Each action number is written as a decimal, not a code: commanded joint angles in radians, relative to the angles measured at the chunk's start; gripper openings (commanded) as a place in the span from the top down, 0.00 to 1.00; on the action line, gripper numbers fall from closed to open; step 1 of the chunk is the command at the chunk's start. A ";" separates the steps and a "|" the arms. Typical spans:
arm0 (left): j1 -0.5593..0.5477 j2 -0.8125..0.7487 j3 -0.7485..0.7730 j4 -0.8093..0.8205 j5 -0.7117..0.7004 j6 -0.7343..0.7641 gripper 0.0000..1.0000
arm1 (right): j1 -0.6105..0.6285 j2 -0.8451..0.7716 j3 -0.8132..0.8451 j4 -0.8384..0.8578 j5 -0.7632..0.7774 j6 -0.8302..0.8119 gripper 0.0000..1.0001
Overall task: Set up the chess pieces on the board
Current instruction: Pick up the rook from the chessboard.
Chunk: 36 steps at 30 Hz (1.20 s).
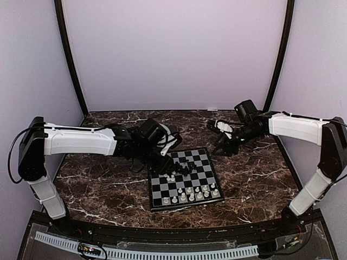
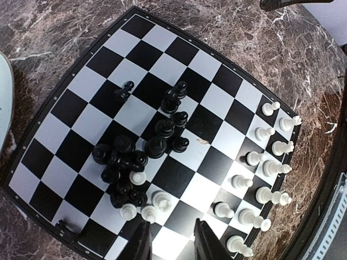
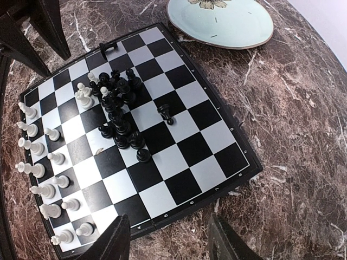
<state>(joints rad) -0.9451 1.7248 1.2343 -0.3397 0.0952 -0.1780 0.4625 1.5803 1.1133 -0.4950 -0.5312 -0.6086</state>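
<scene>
Two pincers — both open, empty.
The left pincer (image 2: 171, 226) over the board (image 2: 146, 54) by clumped black pieces (image 2: 123, 146) — the right pincer (image 3: 168, 219) off its edge.

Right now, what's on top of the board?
On the board, white pieces stand in two rows along one edge; black pieces, a few white among them, crowd mid-board. The left gripper hides squares under it.

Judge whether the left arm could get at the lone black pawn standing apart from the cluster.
Probably yes: the left gripper hangs above the board, and empty squares surround the pawn.
</scene>
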 commanded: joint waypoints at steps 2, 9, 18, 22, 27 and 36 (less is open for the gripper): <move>0.005 0.044 0.057 -0.032 0.058 -0.013 0.70 | 0.004 0.008 -0.004 -0.005 -0.020 -0.011 0.49; 0.005 0.121 0.114 -0.079 0.063 -0.018 0.72 | 0.004 0.008 -0.006 -0.007 -0.016 -0.015 0.49; 0.004 0.175 0.154 -0.140 0.026 -0.025 0.74 | 0.004 0.004 -0.007 -0.006 -0.013 -0.016 0.49; 0.004 0.186 0.151 -0.151 0.023 -0.027 0.74 | 0.004 0.009 -0.006 -0.008 -0.015 -0.016 0.49; 0.003 0.197 0.153 -0.149 0.032 -0.027 0.78 | 0.004 0.009 -0.006 -0.010 -0.015 -0.016 0.49; 0.002 0.214 0.165 -0.139 0.030 -0.020 0.82 | 0.005 0.013 -0.005 -0.011 -0.014 -0.019 0.49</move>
<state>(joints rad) -0.9451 1.9366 1.3643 -0.4667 0.1299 -0.1978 0.4625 1.5803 1.1133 -0.5018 -0.5339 -0.6174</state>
